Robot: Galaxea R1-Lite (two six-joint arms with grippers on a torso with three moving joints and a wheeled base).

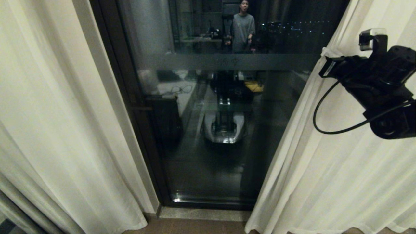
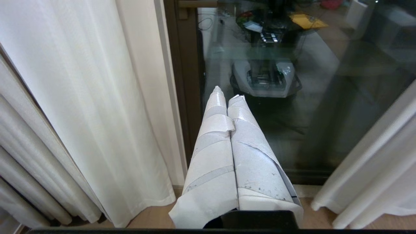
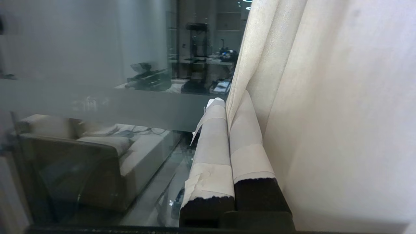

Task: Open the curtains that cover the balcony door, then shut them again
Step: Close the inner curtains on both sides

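The 2 curtains (image 1: 65, 113) hang parted, the balcony door (image 1: 208, 130) bare between them. The right gripper (image 3: 227, 107), clenched, seems pinched on the right panel's edge; the left gripper (image 2: 227, 97) hangs clenched, empty. Likely next: drawing that panel further off the glass.

The curtains (image 1: 58, 123) – two cream-white pleated panels – hang parted to the floor, one at each side edge of the balcony door (image 1: 211, 130). The door's dark-framed glass shows between them – closed, with a frosted band across it.
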